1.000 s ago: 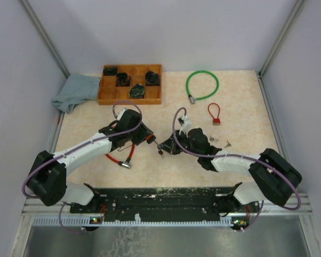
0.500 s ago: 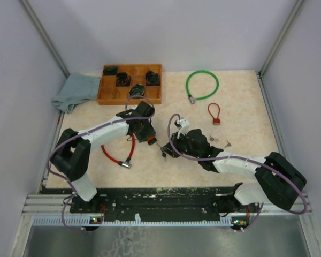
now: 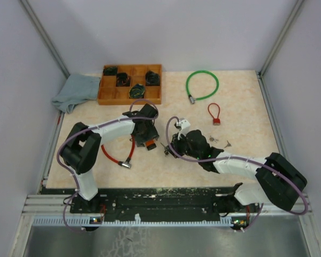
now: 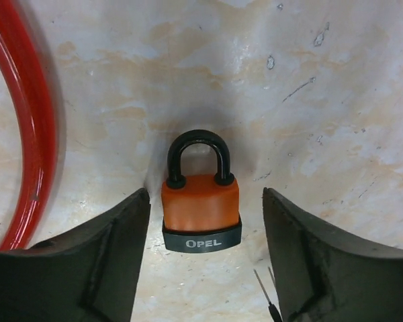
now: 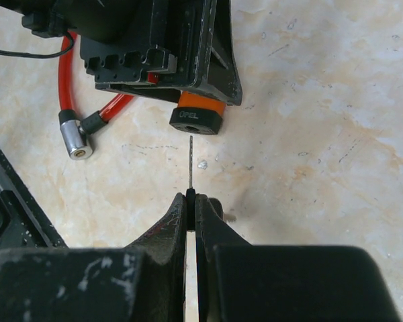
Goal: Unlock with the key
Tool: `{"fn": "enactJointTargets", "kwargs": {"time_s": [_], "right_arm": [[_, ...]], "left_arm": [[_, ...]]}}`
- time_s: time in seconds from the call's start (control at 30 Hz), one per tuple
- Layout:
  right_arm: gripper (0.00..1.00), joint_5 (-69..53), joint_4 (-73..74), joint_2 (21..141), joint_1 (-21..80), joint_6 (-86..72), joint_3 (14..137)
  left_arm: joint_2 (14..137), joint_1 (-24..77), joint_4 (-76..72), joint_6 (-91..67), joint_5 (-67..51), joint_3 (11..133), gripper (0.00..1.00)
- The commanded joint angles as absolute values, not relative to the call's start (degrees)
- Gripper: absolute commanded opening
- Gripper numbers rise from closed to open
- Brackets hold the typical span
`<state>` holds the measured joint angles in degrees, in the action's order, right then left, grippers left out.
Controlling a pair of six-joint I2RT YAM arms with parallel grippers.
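An orange padlock (image 4: 200, 204) with a black shackle and a black base lies flat on the table. My left gripper (image 4: 205, 196) stands open around it, with a gap between the body and each finger. In the top view the padlock (image 3: 152, 143) shows just under the left gripper (image 3: 147, 136). My right gripper (image 5: 191, 198) is shut on the key (image 5: 190, 164). The thin blade points at the keyhole in the padlock (image 5: 198, 115) base and stops a short way from it. The blade's tip (image 4: 262, 290) shows at the bottom of the left wrist view.
A red cable lock (image 3: 117, 156) lies left of the padlock, its metal end (image 5: 74, 139) nearby. A green cable lock (image 3: 201, 84), a small red lock (image 3: 214, 113) and loose keys (image 3: 220, 141) lie to the right. A wooden tray (image 3: 110, 96) and a grey cloth (image 3: 75, 91) are at the back left.
The left arm swung right and back, and its jaws have widened off the padlock, which now lies on the table. The right gripper with the key shifted slightly.
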<state>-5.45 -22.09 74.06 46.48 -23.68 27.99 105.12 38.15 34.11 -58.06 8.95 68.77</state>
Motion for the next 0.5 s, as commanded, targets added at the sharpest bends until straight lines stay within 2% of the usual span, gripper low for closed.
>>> {"fn": "enactJointTargets", "kwargs": {"time_s": [0.0,0.1,0.23,0.47], "right_arm": [[0.00,-3.39,-22.44,72.14,47.53,-21.10,28.34],[0.00,-2.40,-21.66,71.78,47.76,-20.56,28.47],[0.00,-0.15,-21.53,71.26,49.04,-18.59,28.60],[0.00,12.76,-23.39,71.27,55.57,-8.16,29.06]], "left_arm": [[104.02,38.06,34.66,-56.77,9.06,69.38,0.77],[101.49,38.06,34.31,-56.53,8.96,68.35,0.85],[95.81,37.97,32.48,-55.85,8.13,65.36,0.89],[82.89,37.97,22.56,-54.18,0.33,56.70,0.90]]}}
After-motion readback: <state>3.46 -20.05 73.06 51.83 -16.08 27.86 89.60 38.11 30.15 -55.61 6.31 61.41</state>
